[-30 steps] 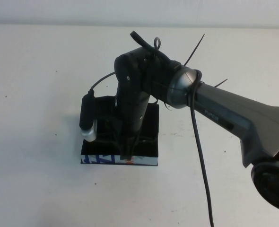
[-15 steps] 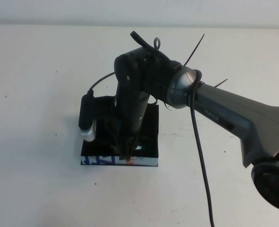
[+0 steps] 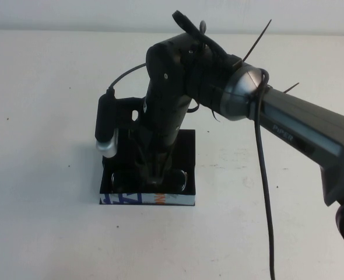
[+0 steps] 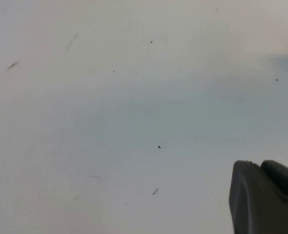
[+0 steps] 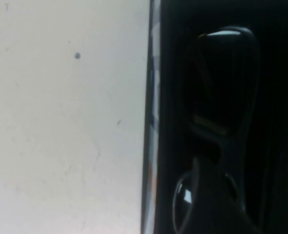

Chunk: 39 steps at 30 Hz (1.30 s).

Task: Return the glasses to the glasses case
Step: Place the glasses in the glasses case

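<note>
Over the middle of the white surface (image 3: 49, 192), the right arm is lifting away from the open glasses case (image 3: 186, 153), its wrist housing standing almost upright above the black box. The right claw (image 3: 153, 182) is hanging at the front of the case, just behind the white side with blue and orange print. Its fingers are lost against the dark interior, so I cannot tell whether they are spread or pinched.

The glasses (image 5: 222, 97) are lying inside the case, lenses up, stretched along the printed front wall. In the high view, glossy lens edges are catching light on either side of the claw. In the right wrist view the frame's bridge is sitting right beneath a dark part of the claw, which suggests the arm is lifting away from the middle of the frame so that the pair settles level rather than tipping on one end.

The lid cannot be made out behind the arm. Judging by how the things lie, the placing looks all but done, with the closing of the case probably still ahead.

The left claw (image 4: 263, 197) is waiting off to the side above bare surface, only its dark tip showing in its own wrist view, apparently parked clear of the work. It is pinched shut.
</note>
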Motion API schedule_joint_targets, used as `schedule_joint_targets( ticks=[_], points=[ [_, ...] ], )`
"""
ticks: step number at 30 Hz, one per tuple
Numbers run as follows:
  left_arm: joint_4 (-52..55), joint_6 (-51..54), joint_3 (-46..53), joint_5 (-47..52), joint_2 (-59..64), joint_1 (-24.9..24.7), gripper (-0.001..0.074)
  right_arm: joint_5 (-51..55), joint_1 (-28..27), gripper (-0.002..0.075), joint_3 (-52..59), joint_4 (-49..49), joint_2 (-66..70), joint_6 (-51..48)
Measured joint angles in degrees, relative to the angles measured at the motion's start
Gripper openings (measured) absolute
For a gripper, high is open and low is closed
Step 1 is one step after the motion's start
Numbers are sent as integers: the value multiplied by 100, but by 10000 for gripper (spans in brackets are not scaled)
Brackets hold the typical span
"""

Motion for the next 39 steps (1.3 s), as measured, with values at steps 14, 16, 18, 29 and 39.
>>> schedule_joint_targets(
  ticks=[14, 16, 18, 29, 39],
  points=[
    [0, 0, 0, 0, 0, 0, -4, 40, -30, 15, 942, -264, -1477, 2047],
    [0, 0, 0, 0, 0, 0, -4, 51, -87, 1, 1141, -264, -1632, 2302],
    [0, 0, 0, 0, 0, 0, -4, 64, -171, -5, 1274, -264, -1731, 2467],
    [0, 0, 0, 0, 0, 0, -4, 64, -307, -11, 1369, -57, -1909, 2565],
    [-935, -719, 9, -1101, 0, 0, -4, 64, -307, -11, 1369, -5, -1909, 2616]
  ],
)
